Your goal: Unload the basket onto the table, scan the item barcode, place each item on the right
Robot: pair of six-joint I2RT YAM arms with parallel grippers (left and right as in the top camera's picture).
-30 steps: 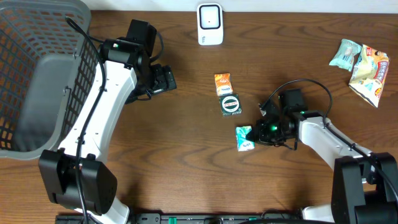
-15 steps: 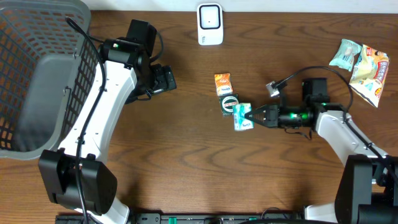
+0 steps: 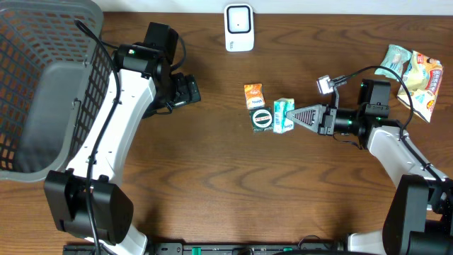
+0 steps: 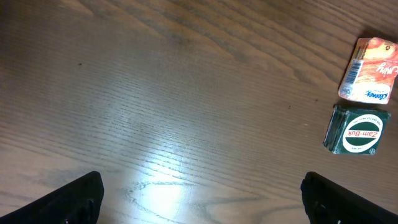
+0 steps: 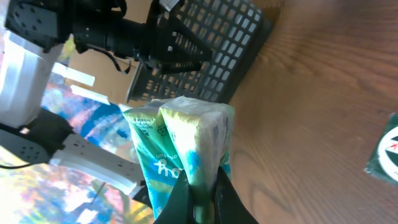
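My right gripper [image 3: 296, 117] is shut on a teal and white packet [image 3: 283, 115], pinching its edge and holding it off the table with the arm stretched level, pointing left. In the right wrist view the packet [image 5: 180, 143] stands upright between the shut fingers [image 5: 200, 199]. It hangs just right of a green Zam-Buk tin [image 3: 262, 118] and an orange packet [image 3: 253, 94]. A white scanner [image 3: 239, 27] stands at the table's far edge. Over bare wood left of these items, my left gripper [image 3: 187, 91] is open and holds nothing [image 4: 202, 202].
A grey mesh basket [image 3: 42, 85] fills the far left. Two snack bags [image 3: 410, 71] lie at the far right. The tin [image 4: 357, 130] and orange packet [image 4: 371, 78] show at the right edge of the left wrist view.
My right gripper has lifted the teal packet off the table and carried it up and to the right, beside the green tin. The left arm has not moved.
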